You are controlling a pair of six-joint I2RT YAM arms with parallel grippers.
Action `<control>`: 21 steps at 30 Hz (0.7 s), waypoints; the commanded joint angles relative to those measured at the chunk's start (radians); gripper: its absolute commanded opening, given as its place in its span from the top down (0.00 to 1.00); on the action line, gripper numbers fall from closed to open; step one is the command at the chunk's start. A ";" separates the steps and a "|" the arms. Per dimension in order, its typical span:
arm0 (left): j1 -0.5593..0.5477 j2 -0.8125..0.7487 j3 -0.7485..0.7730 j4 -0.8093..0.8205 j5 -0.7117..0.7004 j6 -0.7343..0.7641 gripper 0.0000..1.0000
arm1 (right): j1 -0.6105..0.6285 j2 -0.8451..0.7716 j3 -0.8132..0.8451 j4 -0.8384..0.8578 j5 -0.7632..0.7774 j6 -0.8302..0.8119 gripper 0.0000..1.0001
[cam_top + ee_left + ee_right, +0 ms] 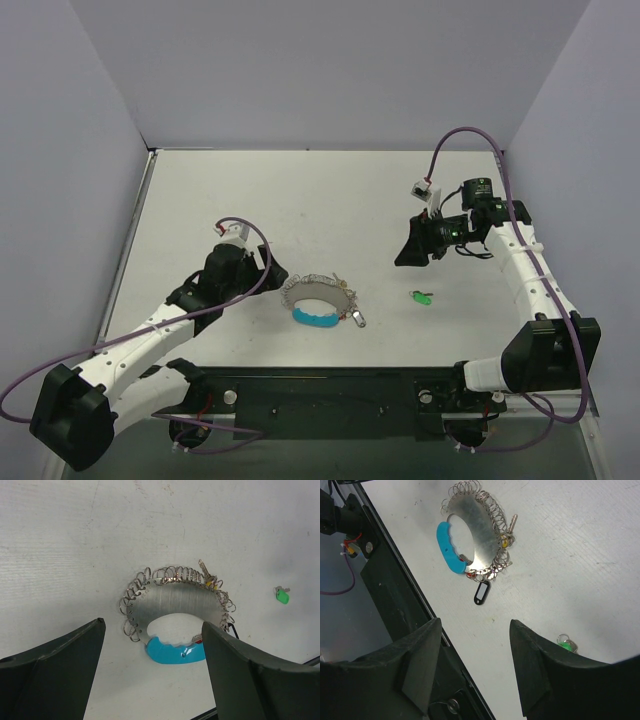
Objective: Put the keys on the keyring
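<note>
**A:** White tabletop (300, 200), with everything set around the keyring (318, 293). The left gripper (268, 280) sits just to its left, jaws spread wide and empty. The right gripper (405, 258) hangs well off to its right and farther back, jaws partly apart, also empty.

**B:** And the keyring itself?

**A:** It lies flat. It's a metal crescent edged with wire coils, with a blue grip on the near side and a few keys on its right edge.

**B:** The loose one?

**A:** The green key (420, 297) lies alone to the keyring's right. I'd lower the right gripper straight over it, narrow the jaws, then pinch the plastic head. It's tiny and could easily be nudged away. Meanwhile the left gripper should pin the keyring.
</note>
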 commanded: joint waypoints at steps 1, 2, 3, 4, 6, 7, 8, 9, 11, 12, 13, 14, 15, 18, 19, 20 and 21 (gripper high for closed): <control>-0.002 -0.011 -0.001 0.069 0.006 0.012 0.12 | -0.001 0.001 -0.009 -0.005 -0.025 -0.020 0.48; -0.002 -0.011 -0.004 0.075 0.010 0.007 0.12 | -0.001 0.001 -0.008 -0.004 -0.025 -0.020 0.48; -0.002 -0.011 -0.008 0.084 0.015 0.001 0.12 | -0.001 0.001 -0.009 -0.004 -0.025 -0.020 0.48; -0.002 -0.011 -0.011 0.087 0.018 -0.002 0.12 | -0.001 0.001 -0.008 -0.004 -0.025 -0.020 0.48; -0.002 -0.010 -0.019 0.104 0.032 -0.011 0.12 | -0.001 -0.002 -0.008 -0.004 -0.025 -0.022 0.48; -0.002 -0.006 -0.021 0.112 0.039 -0.016 0.12 | -0.001 -0.001 -0.008 -0.004 -0.025 -0.022 0.48; -0.002 -0.003 -0.022 0.118 0.042 -0.019 0.11 | -0.001 0.001 -0.009 -0.004 -0.023 -0.022 0.48; -0.002 0.000 -0.024 0.124 0.047 -0.022 0.12 | -0.001 -0.001 -0.009 -0.005 -0.022 -0.022 0.48; -0.002 0.009 -0.025 0.139 0.049 -0.025 0.12 | -0.001 -0.001 -0.011 -0.005 -0.023 -0.023 0.48; -0.002 0.013 -0.027 0.145 0.049 -0.027 0.12 | -0.001 0.001 -0.009 -0.004 -0.023 -0.023 0.48; -0.001 0.024 -0.027 0.150 0.082 -0.027 0.12 | 0.000 0.001 -0.009 -0.004 -0.023 -0.023 0.48; 0.000 0.036 -0.027 0.205 0.107 -0.025 0.12 | 0.000 0.001 -0.012 -0.004 -0.023 -0.023 0.48; 0.001 0.055 -0.025 0.214 0.115 -0.025 0.12 | 0.000 0.002 -0.011 -0.005 -0.023 -0.023 0.48; 0.006 0.107 -0.013 0.245 0.127 -0.025 0.13 | 0.000 0.005 -0.009 -0.007 -0.019 -0.023 0.48; 0.007 0.136 -0.008 0.248 0.128 -0.020 0.13 | 0.000 0.002 -0.011 -0.007 -0.019 -0.025 0.48; 0.010 0.148 -0.001 0.254 0.131 -0.017 0.14 | 0.000 0.002 -0.009 -0.008 -0.017 -0.026 0.48; 0.013 0.179 0.004 0.259 0.131 -0.010 0.16 | -0.001 0.002 -0.011 -0.010 -0.017 -0.029 0.48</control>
